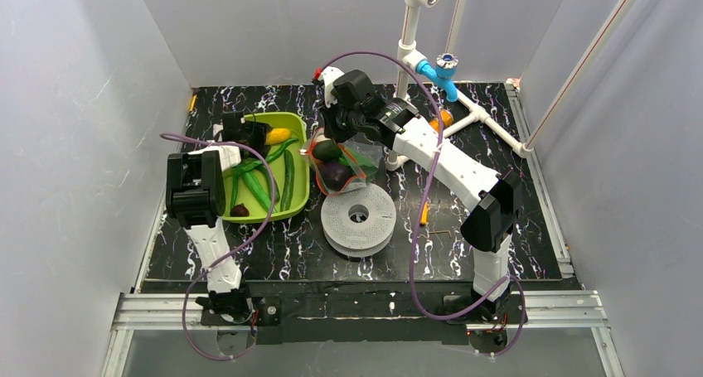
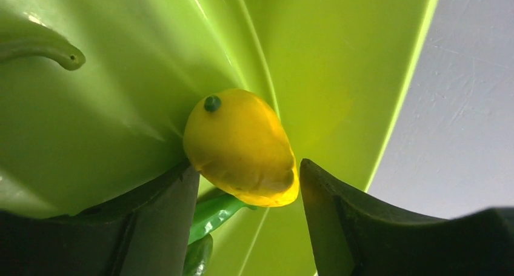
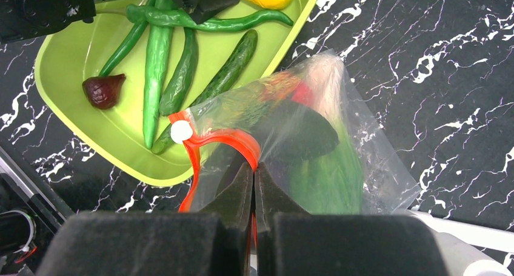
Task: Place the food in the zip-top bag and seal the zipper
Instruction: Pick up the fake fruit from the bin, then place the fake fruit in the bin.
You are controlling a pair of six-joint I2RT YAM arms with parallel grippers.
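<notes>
A yellow piece (image 2: 242, 145) of food lies against the wall of the green tray (image 2: 109, 136), between the fingertips of my left gripper (image 2: 245, 179). That gripper is open; one finger (image 2: 151, 221) is at the piece's side and a thin gap shows at the other. Long green peppers (image 3: 157, 63), a cucumber (image 3: 224, 76) and a dark red piece (image 3: 103, 89) lie in the tray (image 1: 297, 201). My right gripper (image 3: 253, 167) is shut on the orange-red zipper (image 3: 224, 139) of the zip-top bag (image 3: 363, 167), holding its mouth up. Inside the bag are an eggplant (image 3: 303, 130), something red and a green leafy stalk.
A white perforated disc (image 1: 358, 218) sits just in front of the bag (image 1: 356, 163). A white pipe frame with a blue fitting (image 1: 438, 69) stands at the back right, with an orange fitting (image 1: 439, 120) by it. A small yellow-orange stick (image 1: 424, 215) lies beside the right arm.
</notes>
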